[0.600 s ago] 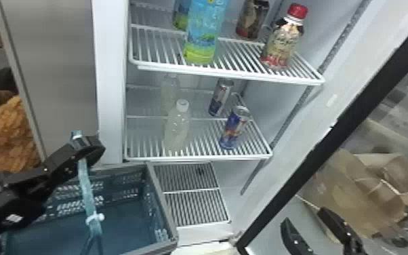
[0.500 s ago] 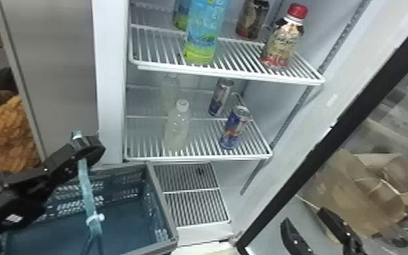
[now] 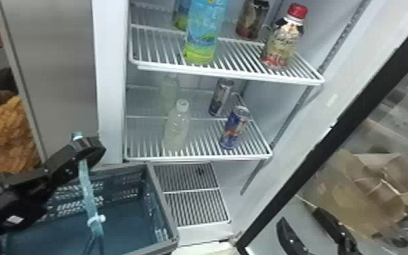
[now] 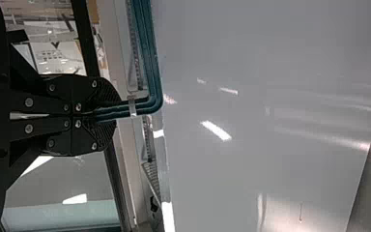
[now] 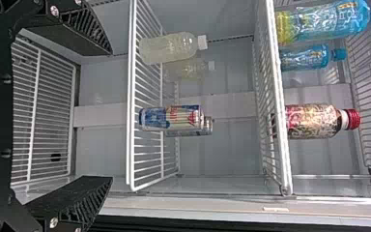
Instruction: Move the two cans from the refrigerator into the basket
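In the refrigerator [image 3: 108, 67], upright on the lower wire shelf [image 3: 200, 158]: front can [image 3: 235, 129], blue with red, near the front edge, and rear can [image 3: 221, 96], farther back and partly hidden behind the front can in the right wrist view. On the same shelf, to the left in the head view: front pale bottle [image 3: 177, 129], white-capped, with rear pale bottle [image 3: 169, 90] behind. On the upper wire shelf [image 3: 230, 74]: large blue bottle [image 3: 205, 30], second blue bottle [image 3: 181, 15] just behind, dark container [image 3: 252, 18] and red-capped bottle [image 3: 283, 45]. Beneath the lower shelf: bottom rack [image 3: 191, 191]. At lower left of the head view, beside the refrigerator opening: basket [image 3: 162, 200], with left gripper [image 3: 89, 151] above, fingers pressed together and pinching the basket handle [image 3: 85, 179], as seen in the left wrist view. At lower right of the head view, in front of the open door [image 3: 315, 145]: right gripper [image 3: 301, 218], fingers spread with nothing between the tips; in the right wrist view, toward the shelves and well apart from both cans. Beyond the door glass: brown cardboard [image 3: 359, 186]
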